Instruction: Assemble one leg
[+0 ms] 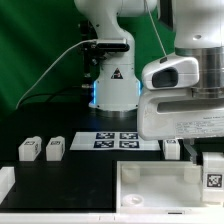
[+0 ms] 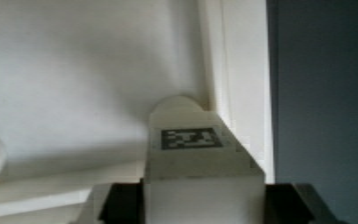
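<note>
Down low at the right of the exterior view, pincer hidden mostly behind the arm's bulky white housing. Closed on the leg, judging by the wrist view: dark finger pads flank the white peg at the bottom centre of that frame, tag facing the camera, rounded tip pointing up the frame. Same leg probably seen at the lower right edge of the exterior view, tag showing, just above or against the white panel. Cannot tell whether touching. Panel's raised rim visible right beside the leg's tip in the wrist view, a corner hole not made out.

Three spare legs: two lying at the left on the black tabletop, well apart from the work, a third behind the arm. Marker board at centre, behind the panel.

Risks, as a guess: tip catching on the rim rather than entering a hole, from slight misalignment; peg twisting in the grip if pressed off-axis; panel sliding on the tabletop under sideways push.
</note>
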Action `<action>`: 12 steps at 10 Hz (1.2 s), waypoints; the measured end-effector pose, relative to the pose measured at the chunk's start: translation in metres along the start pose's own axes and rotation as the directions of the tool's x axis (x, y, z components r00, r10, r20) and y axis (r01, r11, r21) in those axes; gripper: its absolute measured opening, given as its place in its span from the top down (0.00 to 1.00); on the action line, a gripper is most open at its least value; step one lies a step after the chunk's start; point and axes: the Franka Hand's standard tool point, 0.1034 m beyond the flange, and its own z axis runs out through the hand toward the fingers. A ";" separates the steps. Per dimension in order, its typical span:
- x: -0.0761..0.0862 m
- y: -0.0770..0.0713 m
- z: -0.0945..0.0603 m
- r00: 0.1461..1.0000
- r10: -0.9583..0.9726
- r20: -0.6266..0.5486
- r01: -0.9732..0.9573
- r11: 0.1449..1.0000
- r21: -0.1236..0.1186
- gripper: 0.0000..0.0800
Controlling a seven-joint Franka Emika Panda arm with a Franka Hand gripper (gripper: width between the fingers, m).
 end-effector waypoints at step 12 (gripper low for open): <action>0.008 0.002 0.002 0.104 0.992 0.072 -0.975 0.087 0.206 0.63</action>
